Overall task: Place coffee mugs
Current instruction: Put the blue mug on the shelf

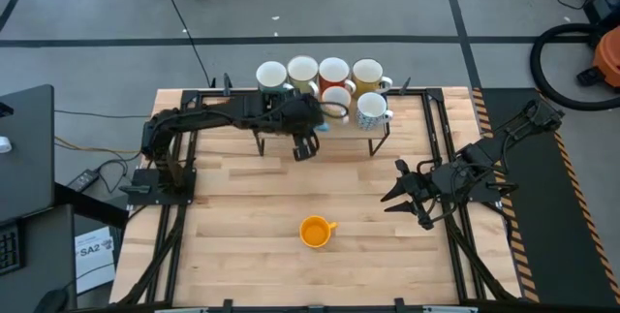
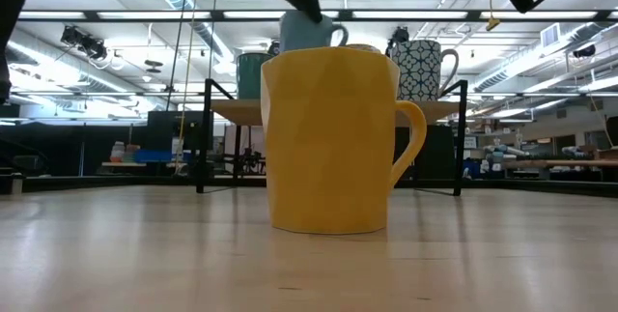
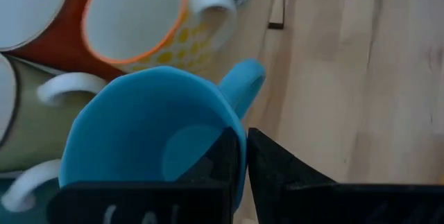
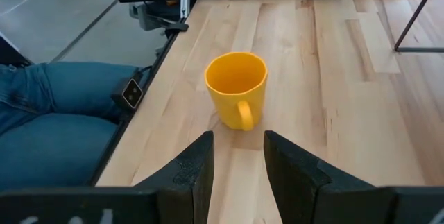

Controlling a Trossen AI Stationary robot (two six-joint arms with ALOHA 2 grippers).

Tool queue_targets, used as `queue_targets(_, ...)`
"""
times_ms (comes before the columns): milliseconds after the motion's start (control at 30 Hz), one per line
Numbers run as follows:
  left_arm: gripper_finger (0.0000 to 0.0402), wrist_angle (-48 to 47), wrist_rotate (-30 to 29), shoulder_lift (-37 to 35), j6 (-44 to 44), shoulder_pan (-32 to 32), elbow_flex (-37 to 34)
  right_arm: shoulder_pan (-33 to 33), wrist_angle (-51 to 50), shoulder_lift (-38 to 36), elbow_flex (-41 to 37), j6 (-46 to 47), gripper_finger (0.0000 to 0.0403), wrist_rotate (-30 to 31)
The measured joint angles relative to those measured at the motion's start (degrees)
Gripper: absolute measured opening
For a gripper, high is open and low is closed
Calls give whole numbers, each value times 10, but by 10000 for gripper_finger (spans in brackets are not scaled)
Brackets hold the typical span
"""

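Note:
Several mugs stand on a raised rack [image 1: 387, 131] at the table's far side: white [image 1: 272, 76], cream [image 1: 302, 71], red [image 1: 334, 71], yellow [image 1: 366, 73], an orange-rimmed one [image 3: 142, 19] and a patterned one [image 2: 420, 69]. My left gripper [image 3: 239, 165] reaches over the rack's near edge and is shut on a blue mug [image 3: 152, 134], which my arm mostly hides in the high view. A yellow-orange mug [image 1: 315, 231] stands upright on the table near its near edge. My right gripper [image 4: 238, 154] is open, apart from that mug, to its right. My left gripper holds the blue mug by its rim wall [image 3: 241, 148], beside the handle [image 3: 243, 85]. One finger [image 3: 218, 158] is inside the cup and the other [image 3: 277, 172] outside, coming from above. The mug is upright and sits higher than its neighbours [image 2: 309, 27]; its base is hidden.
The rack's thin black legs [image 2: 203, 138] stand on the table under the mugs. Black frame rails run along the table's edges [image 1: 441, 139]. A person's legs in jeans [image 4: 62, 113] are beside the table. Bare wood lies between the rack and the yellow-orange mug.

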Motion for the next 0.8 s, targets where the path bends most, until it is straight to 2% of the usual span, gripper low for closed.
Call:
queue_targets(133,29,2,30,0,14,23,0,0,7,0,0,-22,132,0)
queue_targets(333,29,2,36,0,14,40,0,0,8,0,0,-23,132,0)
queue_targets(433,29,6,58,2,14,46,0,0,8,0,0,-23,132,0)
queue_targets(800,29,13,62,13,28,61,-1,0,13,0,0,-38,132,0)
